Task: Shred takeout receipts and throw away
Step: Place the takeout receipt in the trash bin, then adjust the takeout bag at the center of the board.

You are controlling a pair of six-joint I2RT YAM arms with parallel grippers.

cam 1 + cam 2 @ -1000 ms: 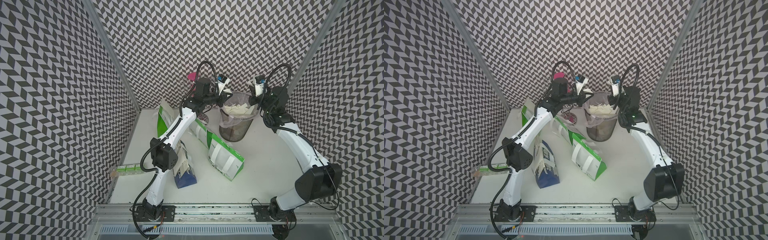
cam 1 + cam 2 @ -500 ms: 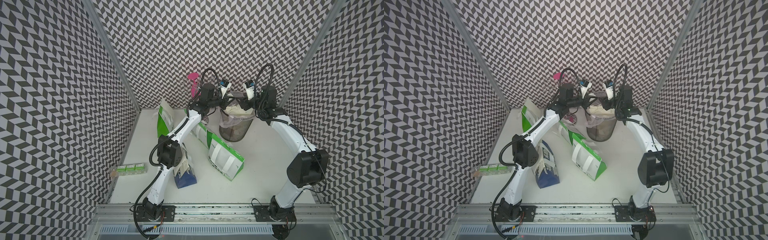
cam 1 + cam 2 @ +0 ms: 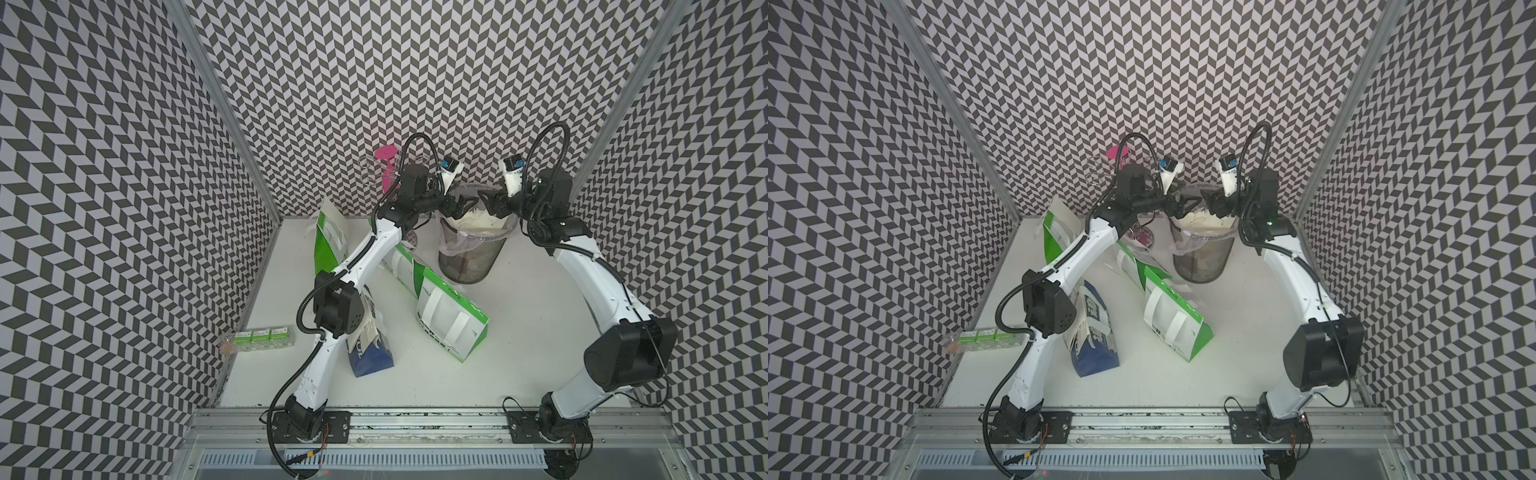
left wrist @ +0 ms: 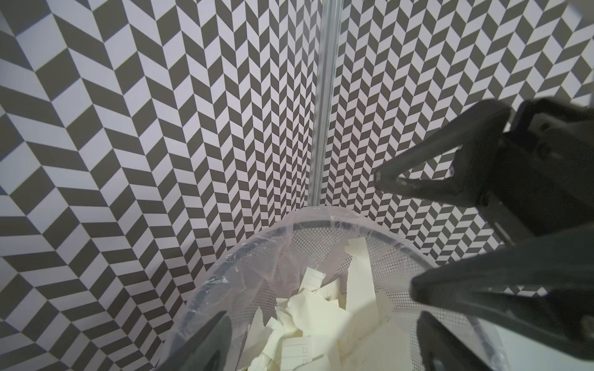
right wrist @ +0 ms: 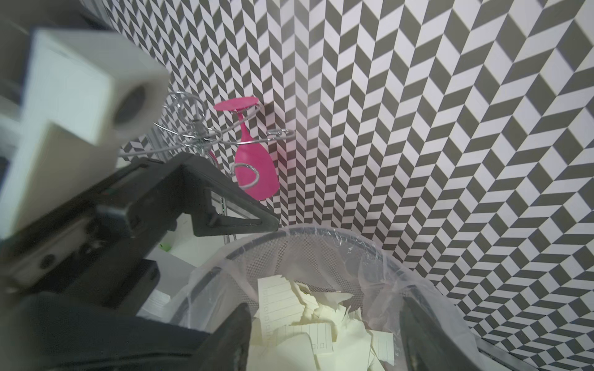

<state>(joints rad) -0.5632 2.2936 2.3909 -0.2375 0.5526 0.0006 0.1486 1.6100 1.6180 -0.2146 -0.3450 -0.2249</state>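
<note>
Your left gripper [image 3: 468, 206] and right gripper [image 3: 491, 203] face each other above the wire-mesh bin [image 3: 469, 266] at the back of the bench [image 3: 519, 353]. Both sets of jaws are spread wide and pinch nothing. Each wrist view shows its own jaws framing the bin's mouth with open space between them.

The takeout receipts [image 4: 321, 321] lie inside the bin, within its clear plastic liner [image 4: 257, 257], as a loose heap of cream-coloured torn pieces. The pieces have ragged edges and mixed sizes, and a few longer strips lean against the mesh wall. Several scraps carry faint ruled lines and small printed boxes. In both top views the heap reads as a pale mass high in the bin.

A green-and-white paper bag [image 3: 453, 328] lies on the bench near the bin.
</note>
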